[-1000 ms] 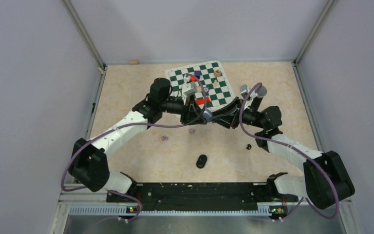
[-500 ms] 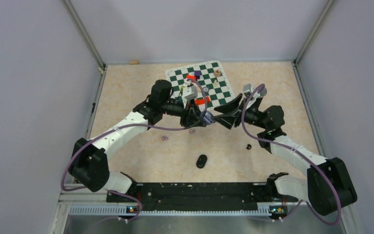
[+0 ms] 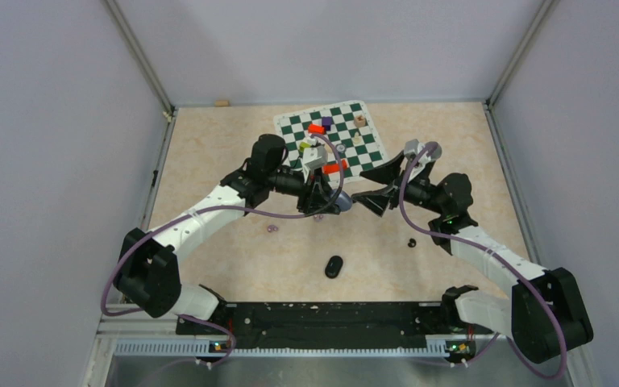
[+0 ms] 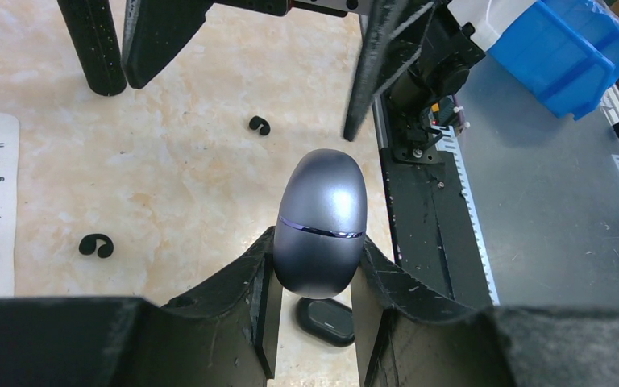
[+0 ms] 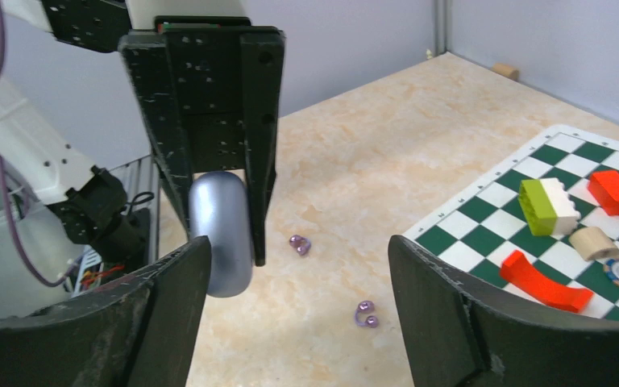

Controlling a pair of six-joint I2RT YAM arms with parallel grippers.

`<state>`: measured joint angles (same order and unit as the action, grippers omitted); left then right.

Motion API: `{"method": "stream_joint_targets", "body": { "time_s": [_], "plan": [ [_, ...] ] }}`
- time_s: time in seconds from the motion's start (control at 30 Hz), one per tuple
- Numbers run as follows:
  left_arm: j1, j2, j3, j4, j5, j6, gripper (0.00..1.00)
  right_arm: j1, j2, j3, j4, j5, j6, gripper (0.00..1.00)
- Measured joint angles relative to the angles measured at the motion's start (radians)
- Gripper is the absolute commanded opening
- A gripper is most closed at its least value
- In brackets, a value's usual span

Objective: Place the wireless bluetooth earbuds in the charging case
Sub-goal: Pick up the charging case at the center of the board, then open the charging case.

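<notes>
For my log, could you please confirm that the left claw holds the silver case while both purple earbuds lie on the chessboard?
Not quite. The left claw does hold the silver case, but the purple earbuds lie on the bare table, beside the chessboard rather than on it. The right wrist view shows this.

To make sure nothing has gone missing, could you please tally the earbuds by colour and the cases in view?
Pale purple rounded earbuds: 2
Black rounded earbuds: 2
Silver egg-shaped metallic case: 1
Black glossy oval case: 1
Total: 6
</notes>
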<state>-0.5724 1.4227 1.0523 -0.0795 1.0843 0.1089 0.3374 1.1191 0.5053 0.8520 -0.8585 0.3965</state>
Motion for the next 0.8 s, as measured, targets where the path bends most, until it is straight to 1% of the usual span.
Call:
{"method": "stream_joint_targets", "body": {
  "time_s": [0.1,0.33,0.57,0.8],
  "plan": [
    [0.000,0.000,0.000,-0.002,0.000,-0.001,0.00,0.003,-0.003,0.000,0.026,-0.041,0.004,0.84],
    [-0.002,0.000,0.000,0.011,-0.005,-0.027,0.00,0.037,-0.018,0.000,0.006,-0.069,-0.072,0.85],
    [-0.002,0.014,-0.002,0.027,-0.008,-0.055,0.00,0.062,-0.017,0.000,-0.068,-0.006,-0.171,0.85],
    [0.002,0.024,-0.019,0.035,-0.014,-0.054,0.00,0.067,-0.017,0.000,-0.115,0.039,-0.203,0.85]
  ]
}}
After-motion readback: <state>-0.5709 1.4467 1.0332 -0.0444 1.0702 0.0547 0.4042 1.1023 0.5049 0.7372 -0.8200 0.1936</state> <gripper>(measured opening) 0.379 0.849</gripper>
